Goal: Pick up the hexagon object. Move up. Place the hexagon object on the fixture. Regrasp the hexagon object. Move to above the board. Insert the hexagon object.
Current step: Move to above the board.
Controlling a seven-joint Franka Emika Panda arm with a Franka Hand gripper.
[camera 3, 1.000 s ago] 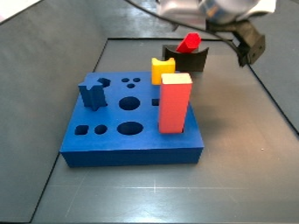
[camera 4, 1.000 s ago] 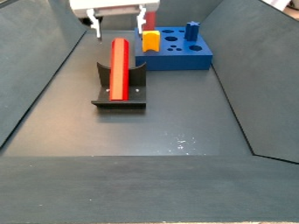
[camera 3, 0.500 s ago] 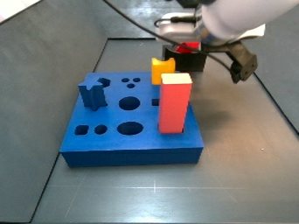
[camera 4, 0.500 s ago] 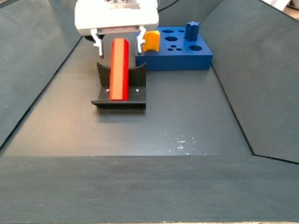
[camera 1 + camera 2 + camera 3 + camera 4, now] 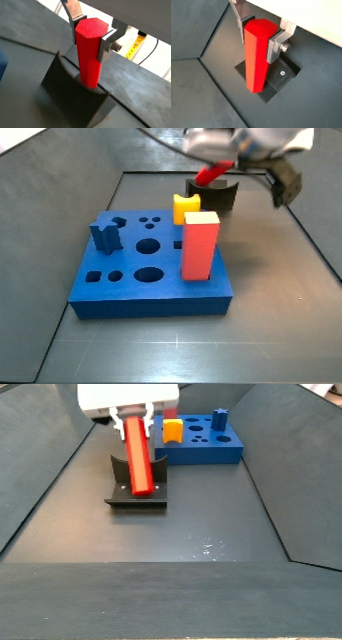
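Tool (image 5: 92, 34) clamping hexagon object (image 5: 88, 52) over fixture (image 5: 72, 97)

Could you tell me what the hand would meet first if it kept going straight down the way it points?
Probably the fixture: the hand grips the red bar, whose lower end sits at the fixture directly beneath.

White gripper (image 5: 134, 418) housing, flat silver fingers (image 5: 72, 12) with dark pads, a round screw on one.
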